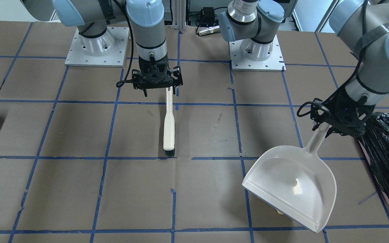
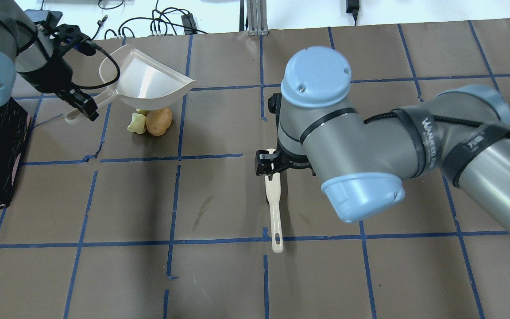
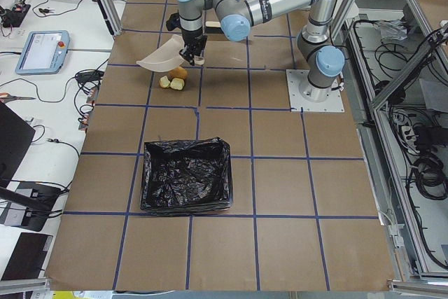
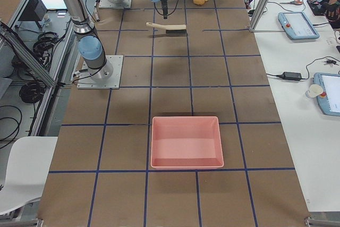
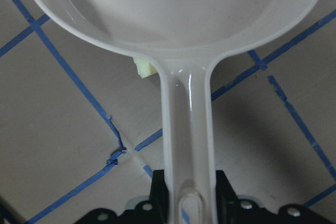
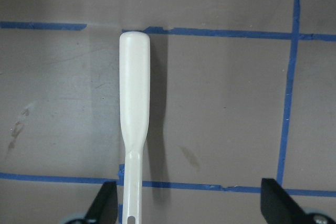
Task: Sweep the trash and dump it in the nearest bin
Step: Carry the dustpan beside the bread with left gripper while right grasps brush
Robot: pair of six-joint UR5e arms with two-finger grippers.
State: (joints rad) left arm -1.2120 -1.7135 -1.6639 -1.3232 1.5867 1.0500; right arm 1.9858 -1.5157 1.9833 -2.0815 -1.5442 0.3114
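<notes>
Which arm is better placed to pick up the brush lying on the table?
The right arm. The right hand is open and hangs right over the brush handle, fingers apart. The left hand is busy gripping the dustpan, held tilted above the trash.

Trash [image 2: 160,122]: brownish-orange lump touching pale yellow-green chunks. Bin [image 3: 185,173]: black-bagged, upright, open, well apart.
</notes>
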